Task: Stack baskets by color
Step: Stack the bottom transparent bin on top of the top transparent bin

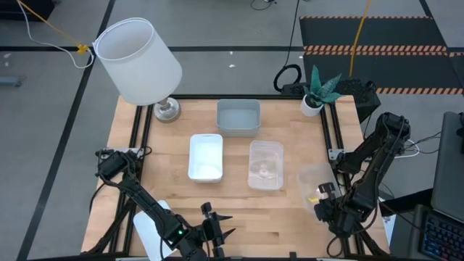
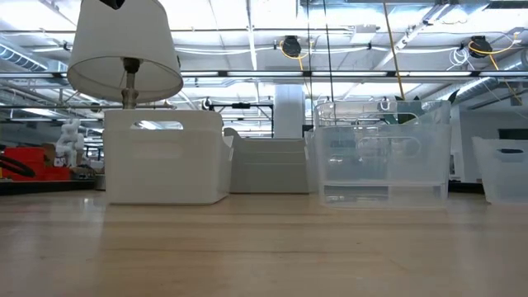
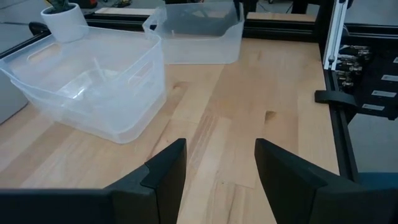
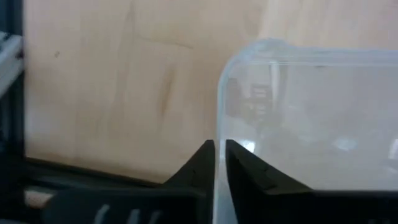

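Only up close, right claw [image 4: 219, 163] pinching clear basket [image 4: 311, 118] rim.

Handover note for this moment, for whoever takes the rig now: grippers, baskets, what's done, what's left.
Right gripper: shut on the rim of the clear basket at the right edge of the table.
Left gripper: open, empty, waiting at the near edge, left of centre.
Other baskets: white basket mid-table, clear stack just right of it, grey-blue basket behind them. All stand apart.
Done: two clear baskets stacked.
Left: nest the gripped clear basket with the other clear ones; white and grey-blue show no partners in view.
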`<state>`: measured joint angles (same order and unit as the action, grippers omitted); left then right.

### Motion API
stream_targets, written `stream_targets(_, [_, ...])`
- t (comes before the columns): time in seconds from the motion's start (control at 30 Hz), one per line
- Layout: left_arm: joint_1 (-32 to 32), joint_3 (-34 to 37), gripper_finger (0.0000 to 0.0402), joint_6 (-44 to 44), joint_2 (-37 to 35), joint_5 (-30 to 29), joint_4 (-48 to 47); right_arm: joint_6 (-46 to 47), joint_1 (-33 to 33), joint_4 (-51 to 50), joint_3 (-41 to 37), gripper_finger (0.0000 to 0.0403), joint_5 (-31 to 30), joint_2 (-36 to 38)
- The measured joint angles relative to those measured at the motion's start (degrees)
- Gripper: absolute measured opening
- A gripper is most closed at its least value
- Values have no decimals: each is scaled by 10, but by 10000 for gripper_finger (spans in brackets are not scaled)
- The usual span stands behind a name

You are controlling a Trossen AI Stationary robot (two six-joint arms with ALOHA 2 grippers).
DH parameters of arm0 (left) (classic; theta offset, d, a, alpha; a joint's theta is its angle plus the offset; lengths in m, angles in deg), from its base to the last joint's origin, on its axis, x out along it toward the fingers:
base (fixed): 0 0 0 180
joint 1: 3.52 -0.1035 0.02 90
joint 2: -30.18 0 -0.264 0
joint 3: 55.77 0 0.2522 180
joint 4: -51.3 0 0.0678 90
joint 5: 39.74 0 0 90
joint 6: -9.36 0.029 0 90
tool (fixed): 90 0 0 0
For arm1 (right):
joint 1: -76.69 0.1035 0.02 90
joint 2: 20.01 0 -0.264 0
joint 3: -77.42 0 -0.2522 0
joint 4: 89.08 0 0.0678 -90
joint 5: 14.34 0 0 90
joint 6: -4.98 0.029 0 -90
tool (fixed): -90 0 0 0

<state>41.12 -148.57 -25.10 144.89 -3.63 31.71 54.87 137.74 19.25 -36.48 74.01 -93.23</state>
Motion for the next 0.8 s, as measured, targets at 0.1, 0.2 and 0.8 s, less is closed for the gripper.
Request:
stream_targets(0.1, [0, 0, 191, -1, 0, 0, 0, 10, -1, -4, 0, 61, -3, 1])
stream_targets(0.2, [0, 0, 191, -1, 0, 0, 0, 26, -1, -17, -2, 95, -1, 1])
stream_targets(0.8, [0, 0, 191, -2, 0, 0, 0, 30, -2, -9, -28, 7, 49, 1])
